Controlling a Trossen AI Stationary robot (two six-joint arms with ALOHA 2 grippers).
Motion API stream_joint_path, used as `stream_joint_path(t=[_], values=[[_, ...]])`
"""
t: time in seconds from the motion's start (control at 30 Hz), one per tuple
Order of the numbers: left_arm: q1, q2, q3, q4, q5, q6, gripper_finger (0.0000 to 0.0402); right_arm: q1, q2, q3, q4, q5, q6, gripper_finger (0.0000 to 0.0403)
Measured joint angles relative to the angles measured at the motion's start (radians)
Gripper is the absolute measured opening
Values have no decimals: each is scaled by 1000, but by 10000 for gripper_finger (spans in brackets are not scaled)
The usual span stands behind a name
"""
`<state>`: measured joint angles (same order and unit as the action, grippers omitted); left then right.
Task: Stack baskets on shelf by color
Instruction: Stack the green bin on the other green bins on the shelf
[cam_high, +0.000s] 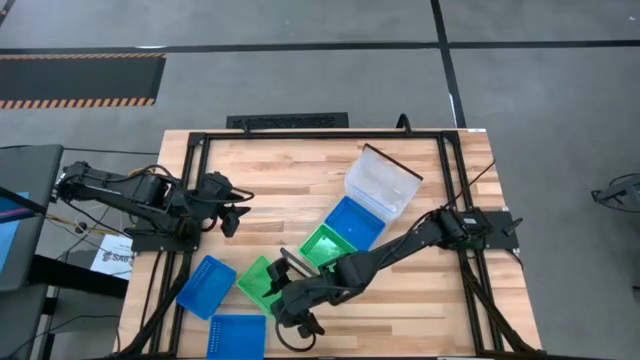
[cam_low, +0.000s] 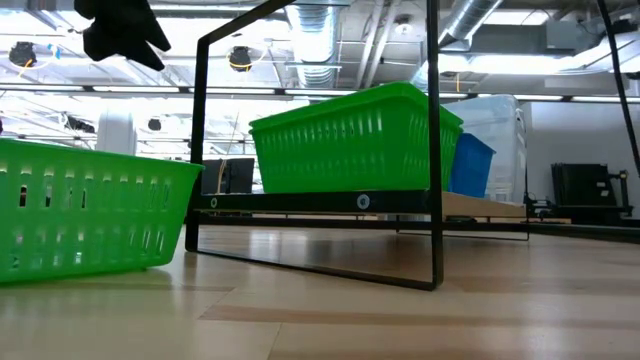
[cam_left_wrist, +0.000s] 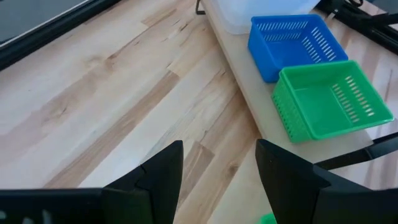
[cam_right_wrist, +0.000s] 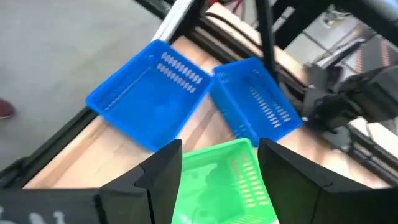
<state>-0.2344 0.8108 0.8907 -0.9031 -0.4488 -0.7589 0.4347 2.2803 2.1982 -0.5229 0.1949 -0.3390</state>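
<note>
I've got my right gripper (cam_high: 292, 322) hanging over the loose green basket (cam_high: 258, 281) on the table, just off the near end of the shelf (cam_left_wrist: 249, 106), jaws spread wide and holding nothing. I reckon this is the pick-up step: next I need to drop onto its rim, close, and carry it onto the green basket (cam_high: 325, 247) already on the shelf. That basket sits at the shelf's near end, a blue one (cam_high: 355, 220) beside it, a clear one (cam_high: 382, 180) beyond. Two blue baskets (cam_right_wrist: 146, 93) lie past the green one. Left gripper (cam_high: 232, 208) waits beside the shelf, partly open, empty.
</note>
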Motion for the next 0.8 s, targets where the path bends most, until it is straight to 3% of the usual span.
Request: stream_joint_path(t=[0.8], values=[[0,0,0,-6,-7,34,190,-1,135,-18,-27,-95,-78,233]])
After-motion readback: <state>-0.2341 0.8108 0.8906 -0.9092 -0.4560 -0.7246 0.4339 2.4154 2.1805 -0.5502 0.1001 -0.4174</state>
